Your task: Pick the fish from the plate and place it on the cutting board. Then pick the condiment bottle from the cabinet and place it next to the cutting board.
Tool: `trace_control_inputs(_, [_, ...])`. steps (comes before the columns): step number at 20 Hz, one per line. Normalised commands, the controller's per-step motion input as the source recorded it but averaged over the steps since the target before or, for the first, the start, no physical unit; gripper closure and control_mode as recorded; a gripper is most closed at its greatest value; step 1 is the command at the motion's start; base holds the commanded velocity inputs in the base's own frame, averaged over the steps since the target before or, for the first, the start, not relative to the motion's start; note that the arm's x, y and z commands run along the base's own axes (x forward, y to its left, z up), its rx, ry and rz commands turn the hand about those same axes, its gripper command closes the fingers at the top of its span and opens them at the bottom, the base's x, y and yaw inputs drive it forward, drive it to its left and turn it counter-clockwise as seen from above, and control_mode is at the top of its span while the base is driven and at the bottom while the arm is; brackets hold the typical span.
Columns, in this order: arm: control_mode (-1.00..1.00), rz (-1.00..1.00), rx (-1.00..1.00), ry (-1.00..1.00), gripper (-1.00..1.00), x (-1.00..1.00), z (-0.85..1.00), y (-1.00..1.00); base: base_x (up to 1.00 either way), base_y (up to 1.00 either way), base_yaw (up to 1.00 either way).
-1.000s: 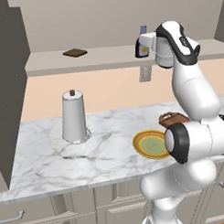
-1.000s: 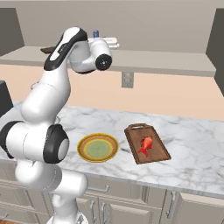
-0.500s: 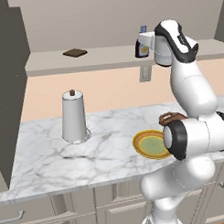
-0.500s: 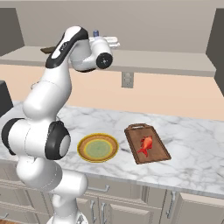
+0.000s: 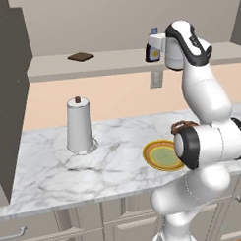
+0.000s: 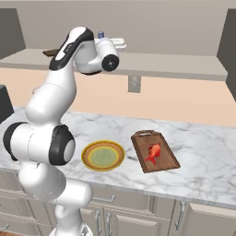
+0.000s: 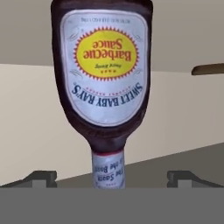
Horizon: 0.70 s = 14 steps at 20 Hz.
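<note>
The condiment bottle [image 5: 152, 48] stands upright on the ledge of the cabinet [image 5: 110, 61], dark body, pale label, light cap on top, and the robot's hand is right up beside it at shelf height. In the hand view the condiment bottle [image 7: 105, 83] appears upside down, label reading "Barbecue Sauce", its neck sitting between the two dark fingers [image 7: 41, 178], which are spread wide on either side and not touching it. Wide open, nothing gripped.

Down on the marble bench [image 6: 203, 152], the fish [image 6: 154, 152], small and red-orange, lies in the middle of the cutting board [image 6: 167, 162], handle end pointing toward the wall. The plate [image 6: 103, 156], yellow-orange rim and pale green centre, sits just to the left of the board, close but apart.

From the left base view, the plate [image 5: 160, 155] peeks out beside the robot's big elbow joint, and a white paper-towel roll [image 5: 79, 125] stands upright well to the left on the bench. Up on the cabinet ledge, a small flat dark brown slab [image 5: 81, 57] lies well apart from the bottle. A wall outlet [image 6: 134, 84] sits below the ledge.
</note>
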Motion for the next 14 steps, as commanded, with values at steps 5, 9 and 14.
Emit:
trace_control_inputs(5, [-1.00,0.00,0.00,0.00,-1.00,0.07,0.00,0.00,0.00,0.00,0.00])
trace_control_inputs(9, [-1.00,0.00,0.00,0.00,-1.00,0.08,0.00,0.00,0.00,0.00,0.00])
trace_control_inputs(14, [-1.00,0.00,0.00,0.00,-1.00,0.08,0.00,0.00,0.00,0.00,0.00])
